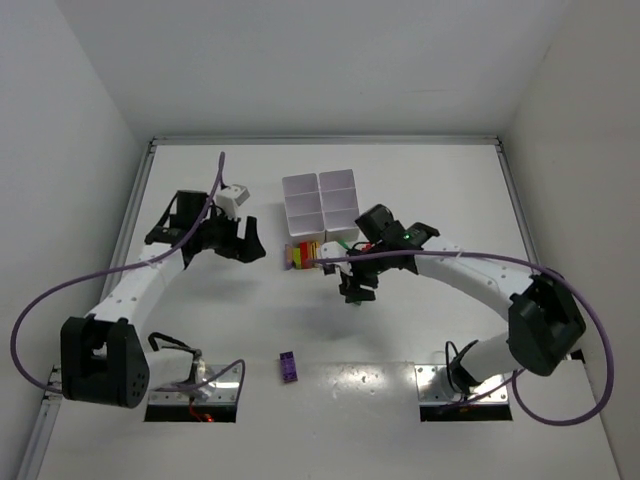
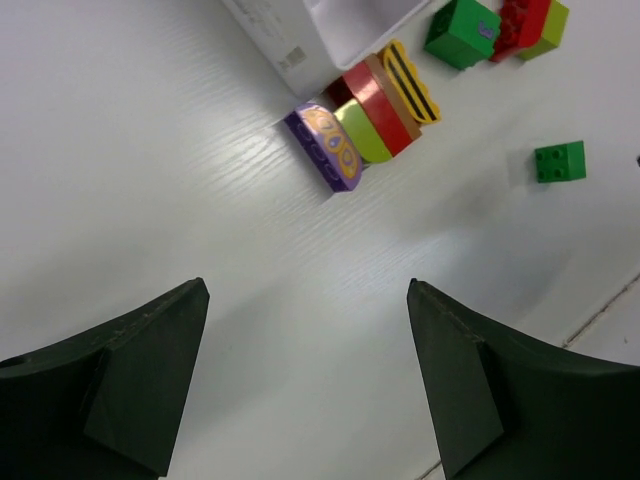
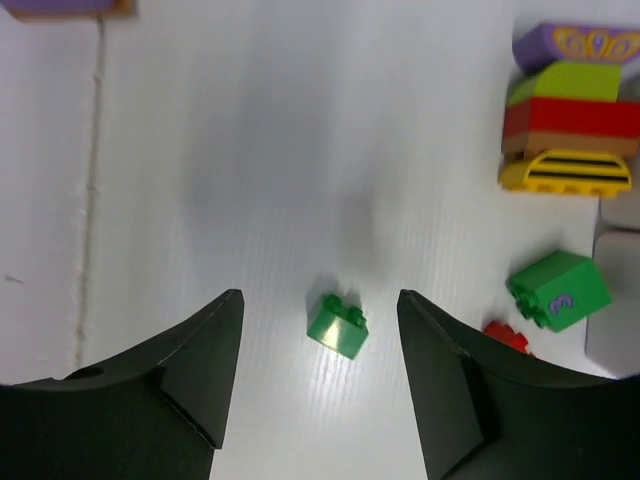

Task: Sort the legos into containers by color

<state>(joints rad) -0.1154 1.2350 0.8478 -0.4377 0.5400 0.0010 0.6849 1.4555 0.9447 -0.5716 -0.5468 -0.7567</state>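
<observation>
A small green lego [image 3: 337, 326] lies on the table below the open jaws of my right gripper [image 3: 320, 300], not touched by either finger. The right gripper [image 1: 357, 287] hovers just below the white six-compartment container [image 1: 320, 205]. A row of joined legos, purple, lime, red, brown and yellow [image 2: 365, 125], lies against the container's near corner [image 2: 300, 45]. A green lego with a numeral [image 3: 558, 290] and a red one [image 3: 508, 336] lie beside it. My left gripper [image 2: 307, 287] is open and empty over bare table, left of the row [image 1: 302, 255].
A purple lego [image 1: 288, 367] lies alone near the front edge between the arm bases. A table seam runs along the left of the right wrist view [image 3: 92, 180]. White walls enclose the table on three sides.
</observation>
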